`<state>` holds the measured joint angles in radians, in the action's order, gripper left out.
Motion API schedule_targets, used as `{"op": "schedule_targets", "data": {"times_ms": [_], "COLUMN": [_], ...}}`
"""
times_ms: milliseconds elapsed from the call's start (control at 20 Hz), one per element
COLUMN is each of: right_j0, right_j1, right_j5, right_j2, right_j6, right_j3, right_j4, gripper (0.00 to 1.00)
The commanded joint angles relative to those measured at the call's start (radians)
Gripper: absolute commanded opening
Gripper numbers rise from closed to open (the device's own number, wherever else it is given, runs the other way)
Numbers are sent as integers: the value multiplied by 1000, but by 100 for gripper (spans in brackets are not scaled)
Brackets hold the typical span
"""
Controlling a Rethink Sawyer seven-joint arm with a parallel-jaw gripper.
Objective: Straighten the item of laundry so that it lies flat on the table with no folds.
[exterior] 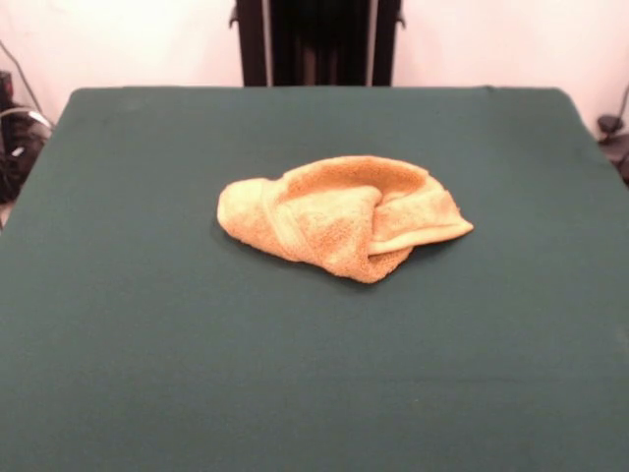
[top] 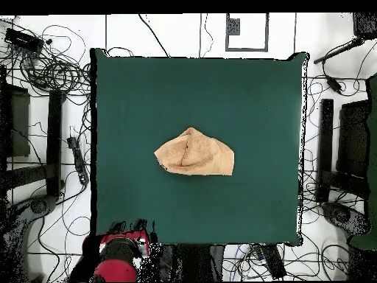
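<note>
Towel (exterior: pixel 339 214): crumpled, folded over itself near the table's middle, one flap lying across the top
Table (exterior: pixel 147 324): dark green cloth, bare around the towel
Gripper: at the table's edge in the overhead view, holding nothing; whether it is open or closed cannot be told

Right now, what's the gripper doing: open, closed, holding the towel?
Gripper: holding nothing, but whether it is open or closed cannot be told. The towel lies crumpled on the table, with nothing touching it.
</note>
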<state>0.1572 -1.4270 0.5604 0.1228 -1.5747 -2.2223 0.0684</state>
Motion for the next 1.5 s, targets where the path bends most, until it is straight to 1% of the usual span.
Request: {"op": "schedule_targets", "data": {"times_ms": [50, 300, 350, 550, 800, 1050, 1150, 1350, 1400, 1500], "right_j0": [-17, -23, -29, -35, -65, -56, -56, -52, -62, -57], "right_j1": [108, 137, 161, 220, 332, 351, 353, 349, 355, 364], "right_j5": [6, 38, 47, 39, -65, -24, 29, 94, 93, 90], "right_j2": [-46, -55, -63, -61, -77, -53, -50, -48, -63, -57], "right_j6": [-128, -134, -139, -168, -168, -185, -176, -149, -136, -152], "right_j3": [-121, -59, -22, 20, 44, 94, 122, 181, 189, 219], "right_j4": [14, -6, -10, -12, -5, -12, -18, -32, -19, -17], "gripper": [100, 100, 100, 100, 100, 100, 100, 100, 100, 100]}}
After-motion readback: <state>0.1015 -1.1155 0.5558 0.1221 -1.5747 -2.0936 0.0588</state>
